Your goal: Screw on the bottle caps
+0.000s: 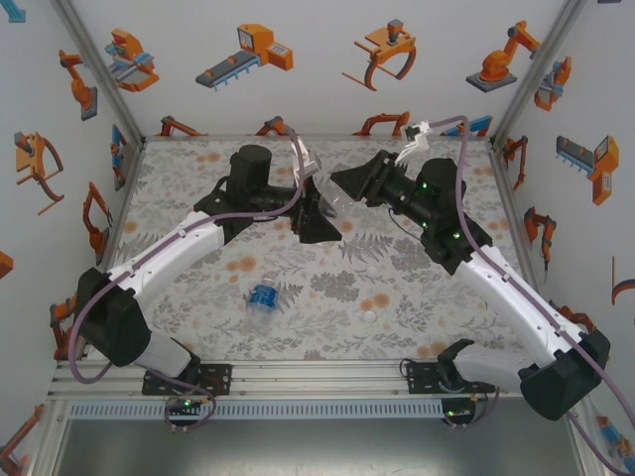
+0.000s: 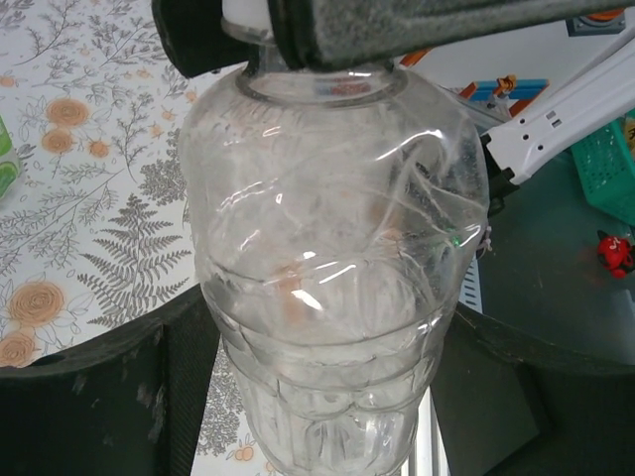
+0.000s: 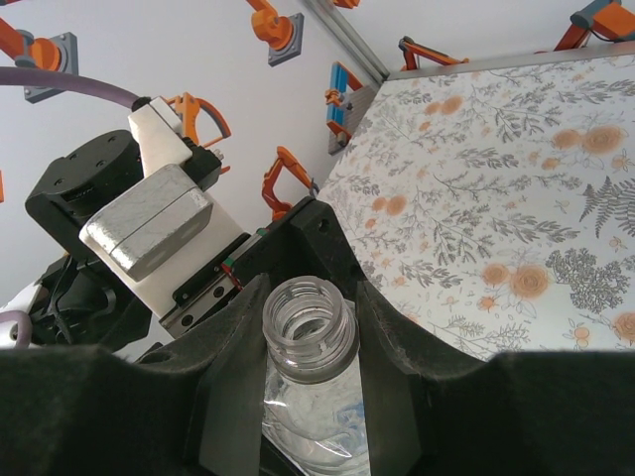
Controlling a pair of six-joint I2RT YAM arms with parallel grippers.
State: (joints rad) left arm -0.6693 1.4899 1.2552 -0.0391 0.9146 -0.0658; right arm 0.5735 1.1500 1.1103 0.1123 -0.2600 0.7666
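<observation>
A plain clear bottle (image 1: 335,201) hangs above the back middle of the table between both grippers. My left gripper (image 1: 322,214) (image 2: 317,397) is part open around its ribbed body (image 2: 327,248), with a dark finger on each side. My right gripper (image 1: 350,186) (image 3: 310,297) is shut on the bottle's neck (image 3: 310,332), whose threads are bare and whose mouth is uncovered. A blue-labelled bottle (image 1: 261,297) lies on its side at the front of the table. One small white cap (image 1: 369,315) rests on the cloth to its right. A green-tinted sliver (image 2: 4,164) shows at the left edge of the left wrist view.
The floral tablecloth (image 1: 298,268) is walled in by white panels with orange robot stickers (image 1: 248,55). An aluminium rail (image 1: 317,382) runs along the near edge by the arm bases. Beyond the table's edge stands a green basket (image 2: 617,169).
</observation>
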